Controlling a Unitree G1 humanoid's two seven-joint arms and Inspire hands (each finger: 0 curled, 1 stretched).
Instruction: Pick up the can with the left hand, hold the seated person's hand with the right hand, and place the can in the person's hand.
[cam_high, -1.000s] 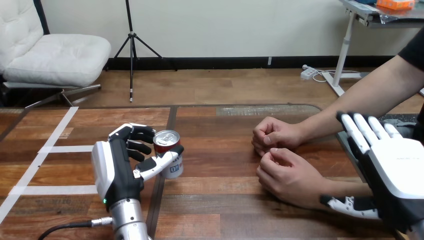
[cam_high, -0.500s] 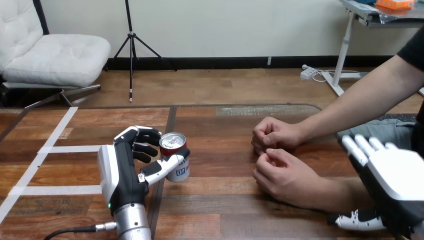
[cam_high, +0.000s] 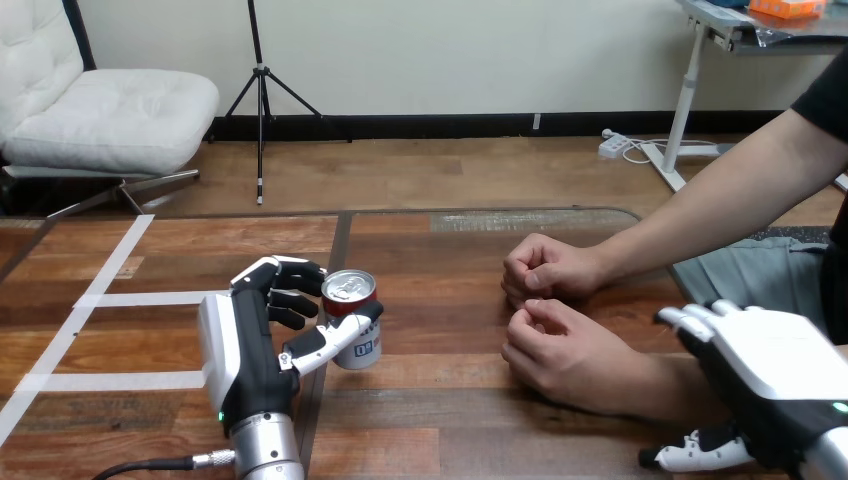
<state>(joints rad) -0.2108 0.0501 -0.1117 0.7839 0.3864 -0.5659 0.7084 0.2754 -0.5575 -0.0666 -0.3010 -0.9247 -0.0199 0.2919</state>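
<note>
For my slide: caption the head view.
Left hand grips the can; right hand hovers open beside the person's forearm.

Red-and-white metal can (cam_high: 352, 303) with silver top near the middle of the brown wood-plank table (cam_high: 450, 420), white tape stripes (cam_high: 140, 298) by its left edge, black left hand (cam_high: 245, 345) with white shells, silver forearm (cam_high: 262, 450), white-shelled black right hand (cam_high: 775, 375) at the right edge.

The wooden table (cam_high: 470, 420) carries white tape strips (cam_high: 140, 298) across its left part, and a dark seam (cam_high: 338, 245) runs front to back between its boards.
</note>
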